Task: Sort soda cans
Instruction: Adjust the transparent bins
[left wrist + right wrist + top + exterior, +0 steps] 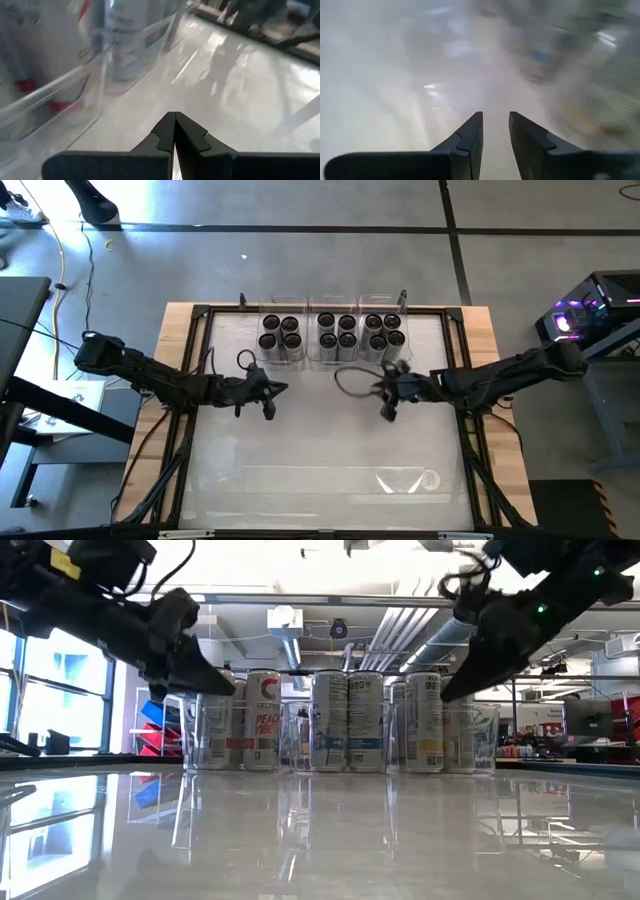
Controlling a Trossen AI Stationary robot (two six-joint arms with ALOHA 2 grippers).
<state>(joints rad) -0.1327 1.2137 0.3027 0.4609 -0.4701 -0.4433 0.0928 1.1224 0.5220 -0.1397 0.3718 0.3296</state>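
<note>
Both grippers hover empty before twelve trayed soda cans (pixel 336 333).
Left gripper (pixel 268 393) closed, right gripper (pixel 388 395) slightly parted; cans look rigid, slick, best gripped mid-body.

Grey concrete floor (pixel 330 265) around desk (pixel 330 460); ceiling ducts (pixel 400 635), bright window (pixel 60 690) behind.

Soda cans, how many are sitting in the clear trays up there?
12, four per tray, all at the table's far edge: four in the left tray, four in the middle tray and four in the right tray. None looks hidden from above.
</note>
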